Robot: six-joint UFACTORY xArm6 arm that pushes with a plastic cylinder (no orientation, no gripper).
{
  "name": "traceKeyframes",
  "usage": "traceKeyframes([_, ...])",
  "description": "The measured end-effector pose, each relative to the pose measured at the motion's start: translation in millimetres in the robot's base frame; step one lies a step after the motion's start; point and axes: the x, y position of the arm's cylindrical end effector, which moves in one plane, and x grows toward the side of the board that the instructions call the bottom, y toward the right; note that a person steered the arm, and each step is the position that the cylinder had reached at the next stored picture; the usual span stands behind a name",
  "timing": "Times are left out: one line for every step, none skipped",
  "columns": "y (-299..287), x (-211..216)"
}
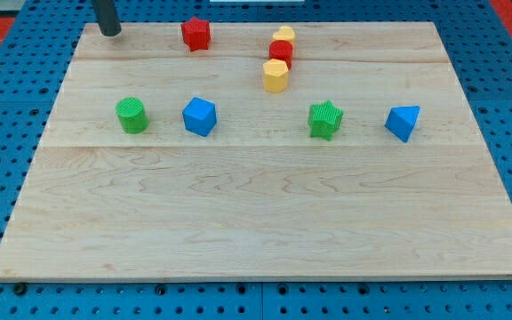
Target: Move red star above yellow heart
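Note:
The red star sits near the view's top, left of centre. The yellow heart sits to its right at the same height, touching a red round block just below it. A yellow hexagon block lies below that one, so the three form a short column. My tip rests at the board's top left corner, well to the left of the red star and apart from every block.
A green cylinder and a blue cube-like block sit at middle left. A green star and a blue triangular block sit at middle right. The wooden board lies on a blue pegboard.

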Motion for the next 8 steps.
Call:
traceKeyframes([6.5,23.5])
traceKeyframes([39.6,23.0])
traceKeyframes([54.2,10.8])
traceKeyframes([101.8,3.8])
traceKeyframes([133.6,3.9])
traceKeyframes([148.8,3.9])
traceKeyframes([168.8,0.0])
traceKeyframes([182.7,-1.9])
